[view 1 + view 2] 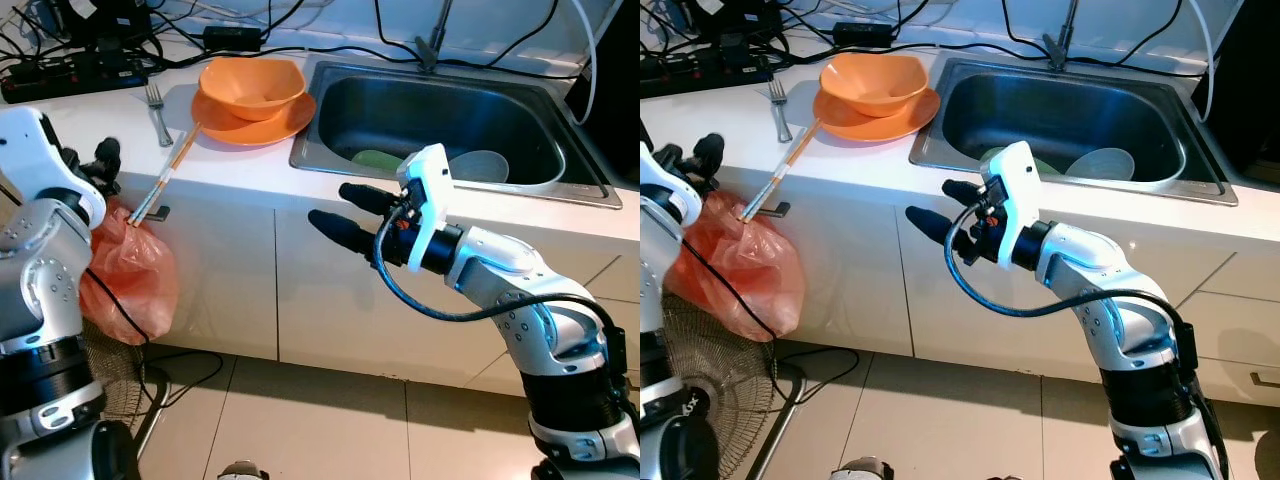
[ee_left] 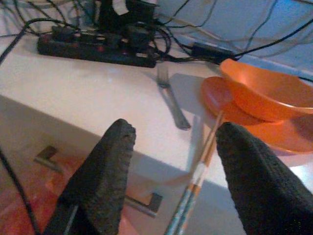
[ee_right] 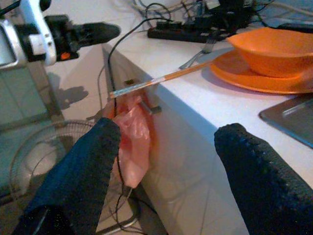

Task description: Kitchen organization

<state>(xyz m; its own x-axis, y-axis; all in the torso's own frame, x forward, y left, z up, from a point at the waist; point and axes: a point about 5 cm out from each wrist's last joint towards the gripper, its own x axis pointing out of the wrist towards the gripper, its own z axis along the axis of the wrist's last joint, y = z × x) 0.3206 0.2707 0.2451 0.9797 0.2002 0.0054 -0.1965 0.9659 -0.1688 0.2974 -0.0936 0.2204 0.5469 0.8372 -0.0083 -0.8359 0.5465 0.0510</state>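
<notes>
An orange bowl (image 1: 252, 85) rests on an orange plate (image 1: 250, 127) on the white counter, just left of the steel sink (image 1: 440, 105). A fork (image 1: 158, 112) lies left of the plate. A pair of chopsticks (image 1: 168, 175) runs from the plate's edge and overhangs the counter's front edge. My left gripper (image 1: 108, 168) is open at the counter's front edge, just left of the chopsticks' overhanging tips (image 2: 193, 196). My right gripper (image 1: 330, 204) is open and empty in front of the cabinet below the sink, pointing left toward the chopsticks (image 3: 161, 81).
An orange plastic bag (image 1: 130, 275) hangs from a cabinet handle (image 1: 157, 212) under the chopsticks. A power strip (image 1: 70, 72) with tangled cables lies at the counter's back left. A green dish (image 1: 378, 158) and a clear bowl (image 1: 482, 165) lie in the sink. A fan (image 1: 710, 380) stands on the floor.
</notes>
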